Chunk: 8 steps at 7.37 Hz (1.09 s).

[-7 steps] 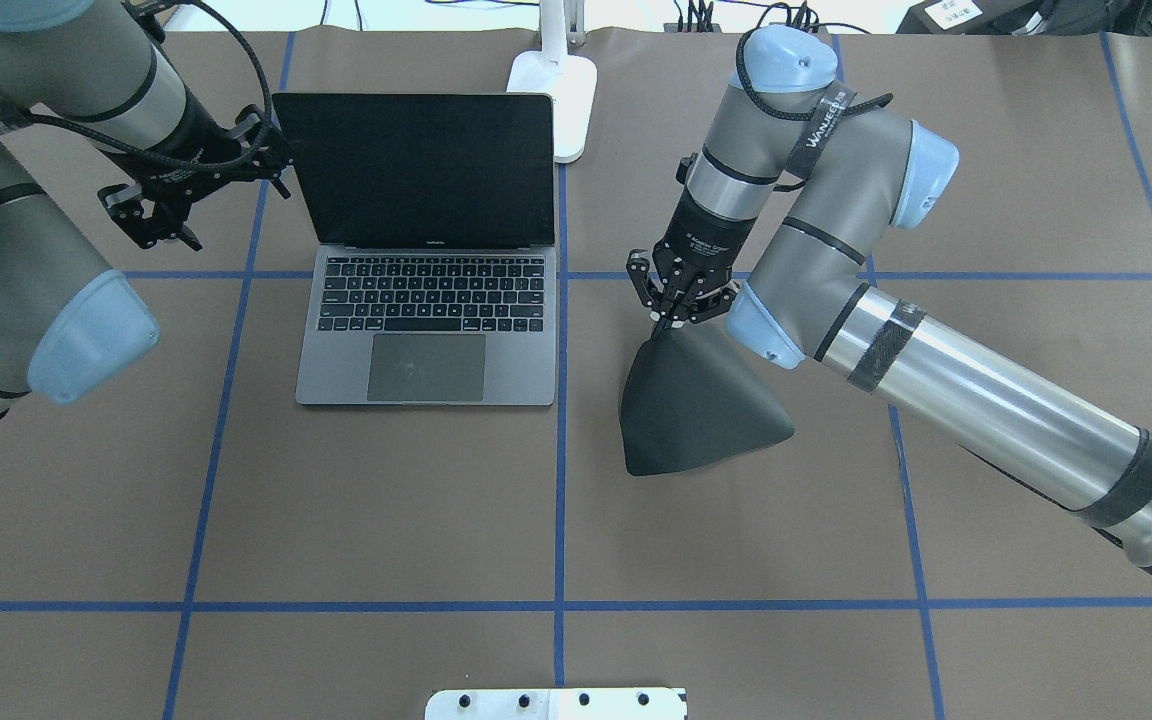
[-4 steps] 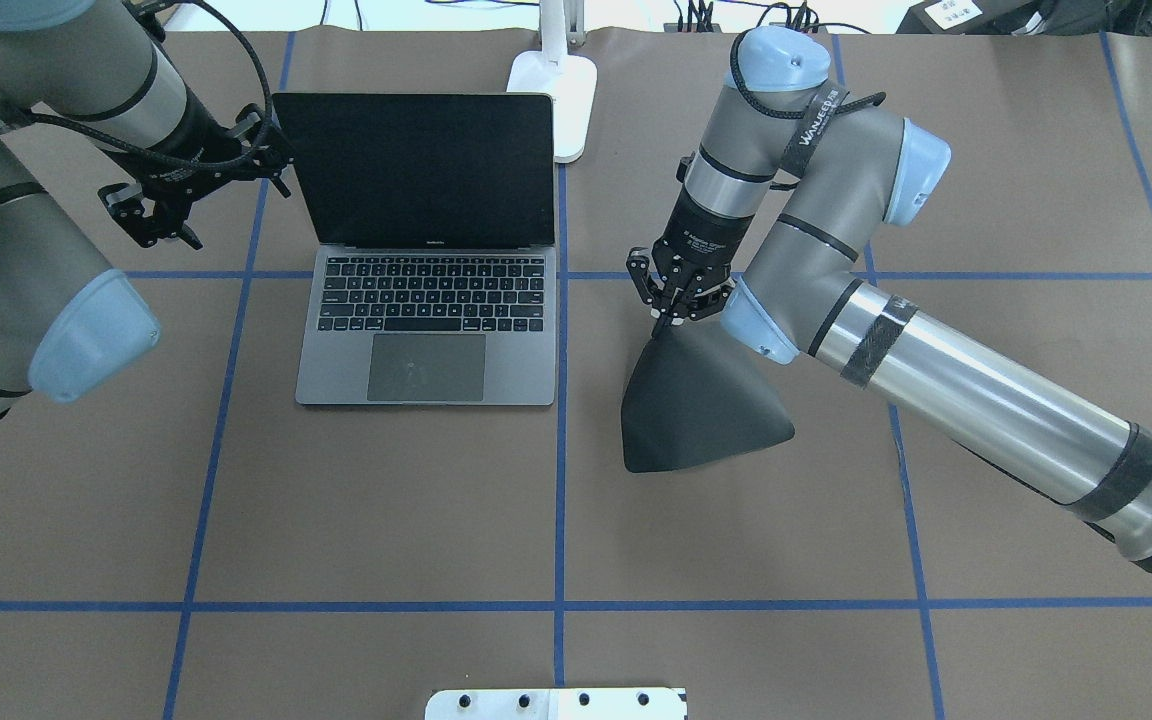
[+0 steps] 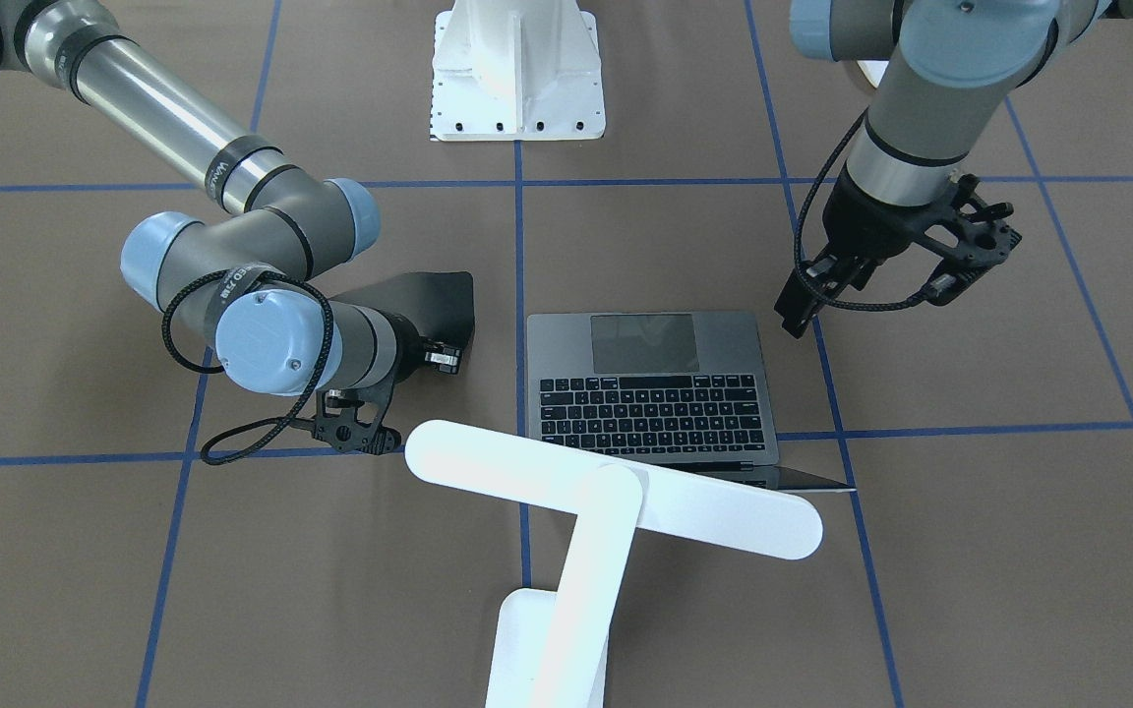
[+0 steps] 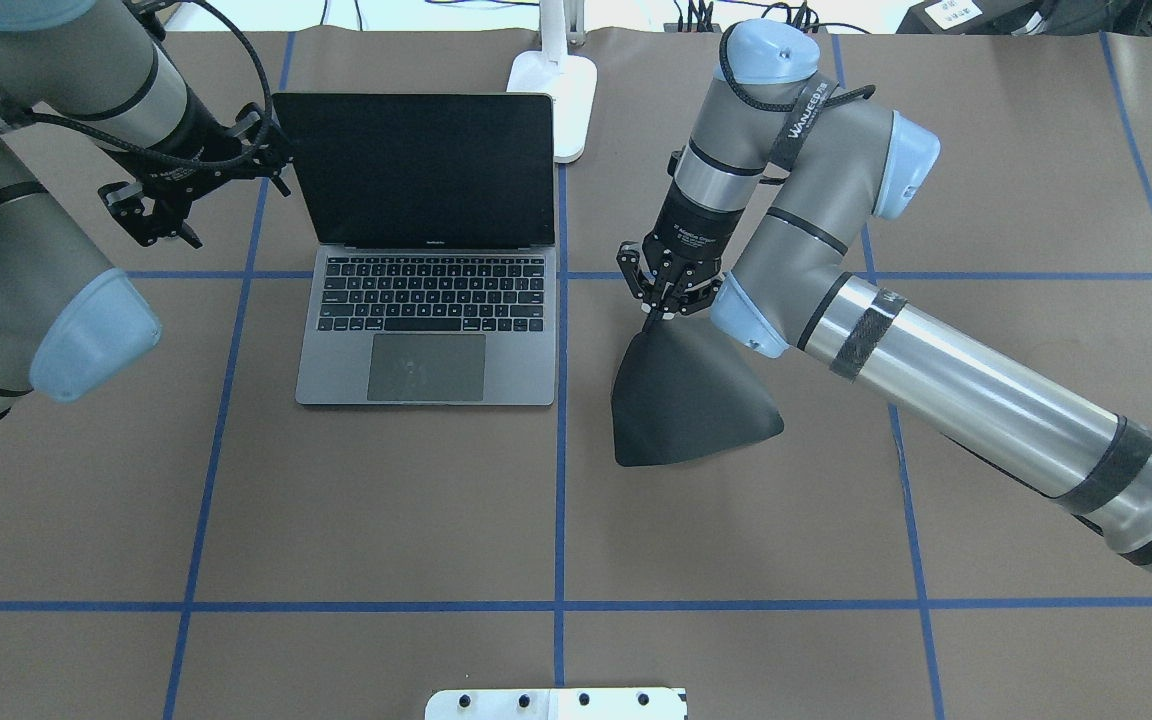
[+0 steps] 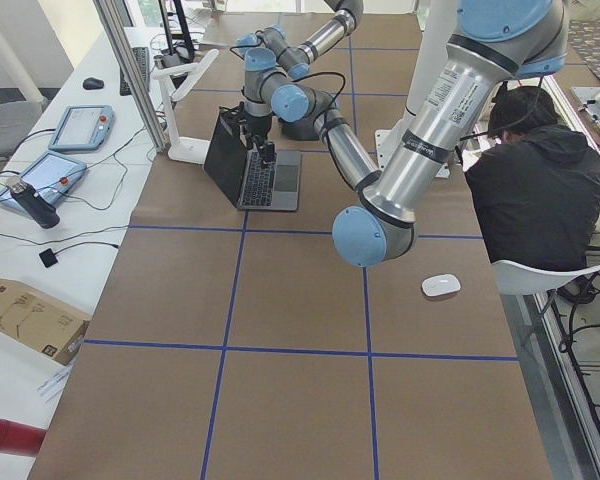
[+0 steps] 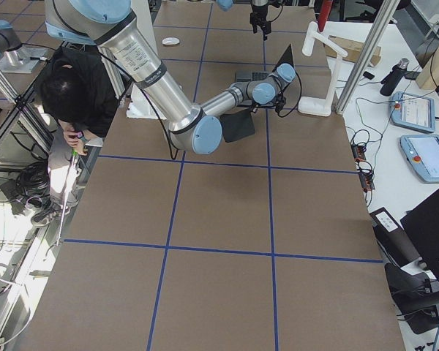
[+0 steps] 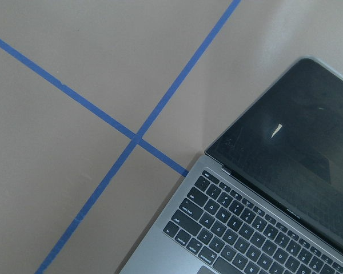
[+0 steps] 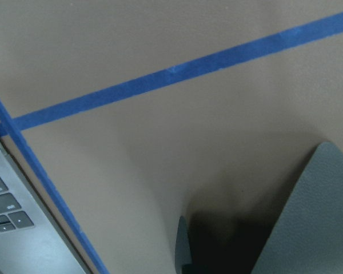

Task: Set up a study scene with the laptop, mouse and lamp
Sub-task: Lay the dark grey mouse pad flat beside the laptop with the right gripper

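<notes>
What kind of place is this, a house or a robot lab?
Probably a robot lab. The left arm and right arm stand at a table gridded with blue tape, and control tablets lie on a side bench.

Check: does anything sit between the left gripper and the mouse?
Nothing visible does. The left gripper hangs beside the laptop; the mouse lies alone on the table, towards its left end.

Robotics lab — blue-taped grid table [image 4: 386, 500], teach pendants [image 5: 84, 126], seated operator [image 5: 528, 185].
</notes>
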Available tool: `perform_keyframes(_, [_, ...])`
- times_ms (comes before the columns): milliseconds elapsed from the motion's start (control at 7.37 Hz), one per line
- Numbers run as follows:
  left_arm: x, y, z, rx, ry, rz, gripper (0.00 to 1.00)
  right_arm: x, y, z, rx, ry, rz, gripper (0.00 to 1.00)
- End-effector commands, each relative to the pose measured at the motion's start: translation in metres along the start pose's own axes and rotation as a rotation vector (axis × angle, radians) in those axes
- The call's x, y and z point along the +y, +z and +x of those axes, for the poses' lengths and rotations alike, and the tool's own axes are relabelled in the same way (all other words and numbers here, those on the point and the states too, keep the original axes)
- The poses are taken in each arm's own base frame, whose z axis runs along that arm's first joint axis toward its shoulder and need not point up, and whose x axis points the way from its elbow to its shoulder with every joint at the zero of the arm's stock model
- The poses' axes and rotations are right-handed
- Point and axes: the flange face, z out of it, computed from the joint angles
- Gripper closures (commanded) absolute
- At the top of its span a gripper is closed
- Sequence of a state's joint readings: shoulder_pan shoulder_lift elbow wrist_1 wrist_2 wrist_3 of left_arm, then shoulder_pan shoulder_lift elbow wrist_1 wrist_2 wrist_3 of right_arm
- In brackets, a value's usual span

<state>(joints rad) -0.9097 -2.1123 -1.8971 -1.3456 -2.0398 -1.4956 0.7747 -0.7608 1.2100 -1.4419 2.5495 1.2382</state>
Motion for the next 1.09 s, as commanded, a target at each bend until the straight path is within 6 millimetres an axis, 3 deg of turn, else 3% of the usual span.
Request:
perform_keyframes(0, [-0.0013,0.0016,0.0008,-0.002,-0.001,0.004,0.0,-0.0025,-0.0012,-0.0061,0.001,0.012,0.001,1.0])
perform_keyframes(950, [-0.0032,0.0005,0.0012,-0.001,-0.001,0.019,0.0,-0.0056,-0.0044,-0.0037,-0.001,0.132,0.003,1.0])
